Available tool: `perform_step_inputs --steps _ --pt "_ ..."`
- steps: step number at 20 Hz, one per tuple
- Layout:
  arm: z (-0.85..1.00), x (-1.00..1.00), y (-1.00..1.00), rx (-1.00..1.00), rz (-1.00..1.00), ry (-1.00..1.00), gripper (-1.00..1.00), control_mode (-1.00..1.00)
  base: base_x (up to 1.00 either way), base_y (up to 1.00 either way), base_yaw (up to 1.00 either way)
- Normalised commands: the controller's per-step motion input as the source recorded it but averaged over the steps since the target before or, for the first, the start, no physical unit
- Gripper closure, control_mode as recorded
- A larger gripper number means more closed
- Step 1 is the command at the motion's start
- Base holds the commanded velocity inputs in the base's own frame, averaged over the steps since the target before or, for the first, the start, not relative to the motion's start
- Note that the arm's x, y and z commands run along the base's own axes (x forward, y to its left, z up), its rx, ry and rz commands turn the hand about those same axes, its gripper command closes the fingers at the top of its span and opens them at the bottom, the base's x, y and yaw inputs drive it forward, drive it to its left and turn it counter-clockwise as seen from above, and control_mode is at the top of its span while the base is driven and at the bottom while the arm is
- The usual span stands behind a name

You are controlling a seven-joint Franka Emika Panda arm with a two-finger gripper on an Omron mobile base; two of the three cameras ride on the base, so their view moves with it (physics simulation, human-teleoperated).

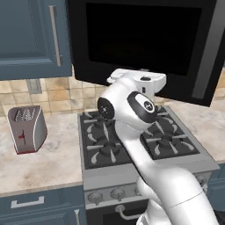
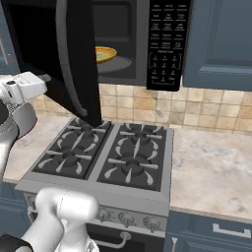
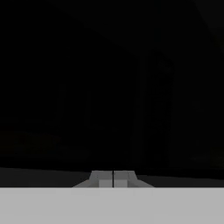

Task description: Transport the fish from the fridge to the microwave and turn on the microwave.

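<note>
Nearest the base: the white arm [image 1: 145,145] rises over the stove front, its dark elbow joint above the left burners.
Stove [image 2: 106,157]: four black burner grates on a grey top, a row of knobs along the front edge, an oven handle below.
Counter [image 2: 216,172]: speckled beige, running on both sides of the stove.
Toaster [image 1: 26,128]: silver with red trim, standing on the counter to the left of the stove, well apart from the arm.
Gripper [image 3: 113,178]: fingers pressed together, tips touching with only a thin seam between them; facing a dark surface at close range in the hand view.
Hand position: the white wrist sits just beside the lower edge of the open microwave door [image 1: 145,44].
Microwave [image 2: 167,44]: mounted above the stove; door swung open toward the left, keypad at the right.
Interior: grey, with a yellow dish [image 2: 104,53] on the round tray.
Fish: cannot be made out on the dish or elsewhere.
Behind: tan tiled backsplash [image 2: 206,110] and dark blue cabinets [image 1: 30,37].
</note>
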Motion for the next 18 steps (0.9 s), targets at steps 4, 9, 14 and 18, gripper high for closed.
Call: perform_step_inputs --steps 4,9,14,18 --pt "0.28 0.81 0.00 0.07 0.15 0.04 1.00 -1.00 0.00 0.00 0.00" --pt "0.33 0.78 -0.02 0.09 0.16 0.04 1.00 -1.00 0.00 0.00 0.00" --pt "0.33 0.68 -0.01 0.06 0.15 0.02 1.00 -1.00 0.00 0.00 0.00" --pt "0.32 0.57 -0.09 0.04 0.13 0.00 1.00 -1.00 0.00 0.00 0.00"
